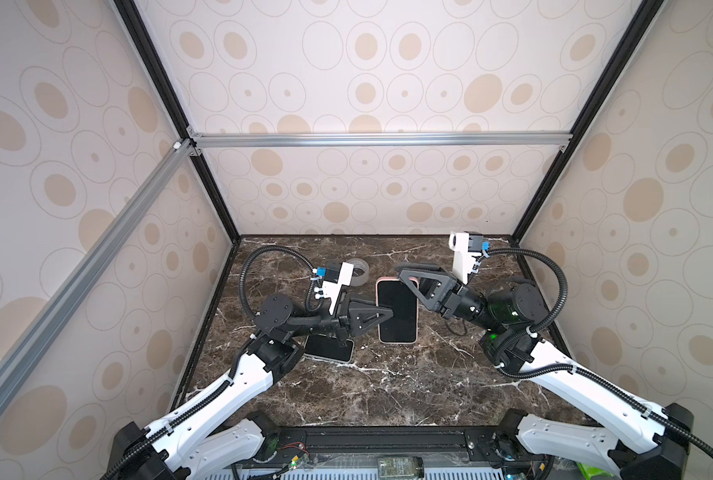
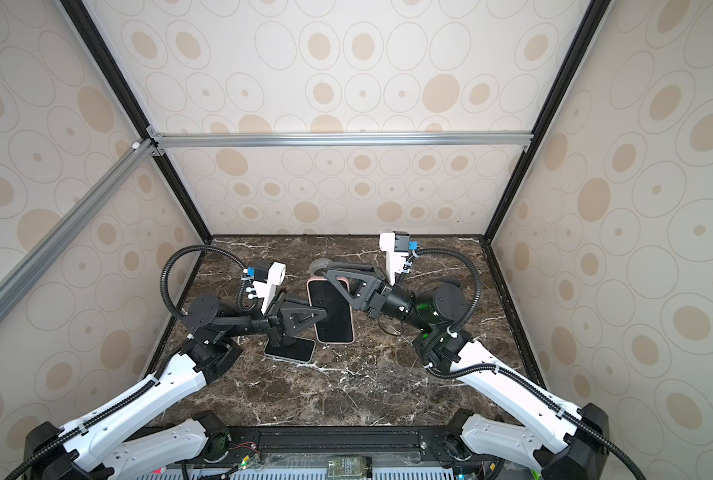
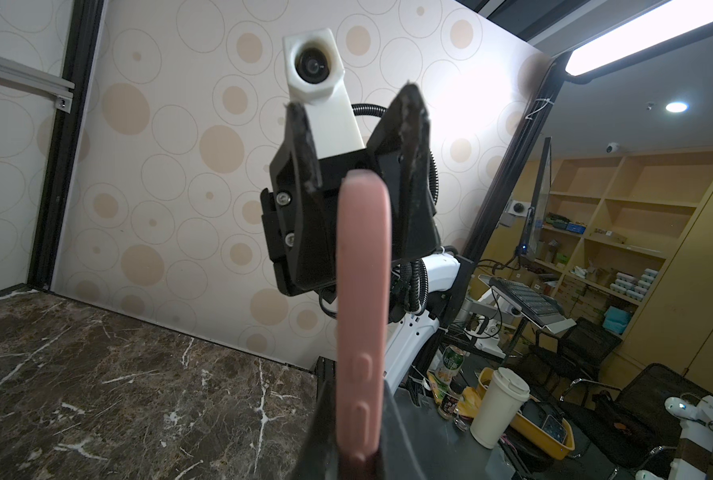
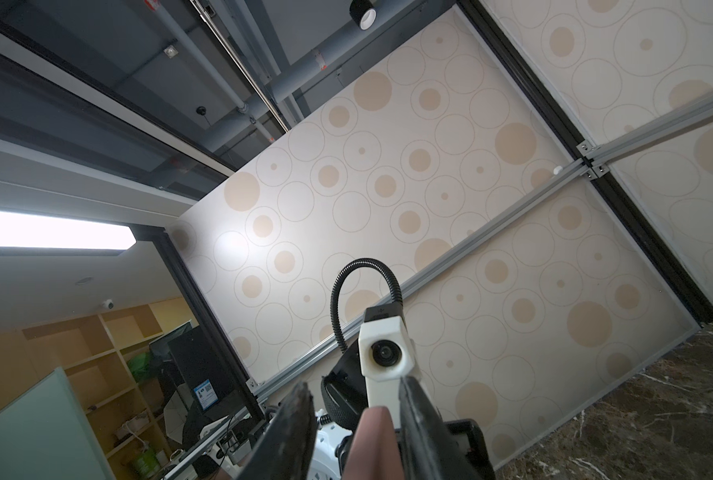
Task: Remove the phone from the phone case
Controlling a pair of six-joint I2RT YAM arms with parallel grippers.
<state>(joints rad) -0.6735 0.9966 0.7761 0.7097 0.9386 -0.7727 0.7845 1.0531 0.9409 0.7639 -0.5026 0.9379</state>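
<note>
Cased phone held off the table at mid-cell, between both arms.
Left to right: a second phone (image 1: 334, 351) lies flat under the left arm (image 1: 238, 386). The left gripper (image 1: 386, 313) is pinched on the left side edge of the pink phone case (image 1: 396, 343), with the phone (image 1: 398, 320) seated in it, screen up. A tape roll (image 1: 361, 272) sits behind, toward the back wall (image 1: 367, 195). The right gripper (image 1: 404, 276) is spread, straddling the case's far right corner. The table (image 1: 388, 395) offers open room front and right.

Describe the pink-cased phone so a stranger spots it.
Find the middle of the dark marble table. The phone is there, held by the left gripper. Unlike the other phone lying flat nearby, its black screen has a pink rim.
</note>
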